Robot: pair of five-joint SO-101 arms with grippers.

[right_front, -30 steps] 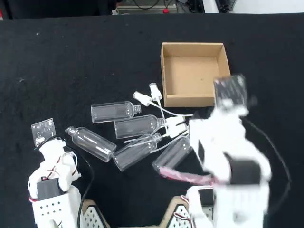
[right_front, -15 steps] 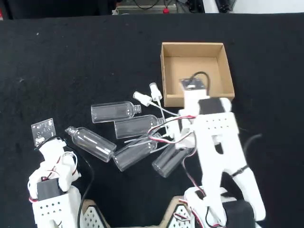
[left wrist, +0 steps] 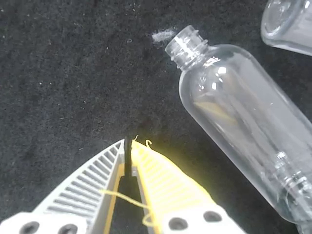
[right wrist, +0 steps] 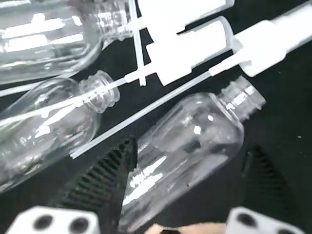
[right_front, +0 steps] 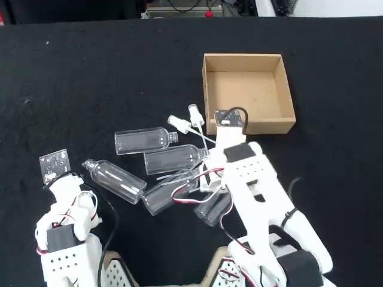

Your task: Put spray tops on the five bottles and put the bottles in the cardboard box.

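Observation:
Several clear bottles lie uncapped mid-table: one (right_front: 142, 140), another (right_front: 173, 159), a third (right_front: 114, 179) and more under my right arm (right_front: 251, 179). White spray tops (right_front: 179, 124) (right_front: 195, 115) lie by the empty cardboard box (right_front: 242, 58). My right gripper (right wrist: 187, 175) is open, a black finger (right wrist: 112, 170) on each side of a lying bottle (right wrist: 190, 136), with spray tops (right wrist: 190, 46) just beyond. My left gripper (left wrist: 129, 153) is shut on nothing, its tips just short of a bottle's open neck (left wrist: 187, 46).
Long dip tubes (right wrist: 156, 109) of the spray tops cross over the bottles. The left arm (right_front: 63, 221) sits at the near left corner. Black cloth covers the table, and the box stands at the back right.
My right arm swung from the right side to the box's front edge, then left over the bottles. The left arm has not moved.

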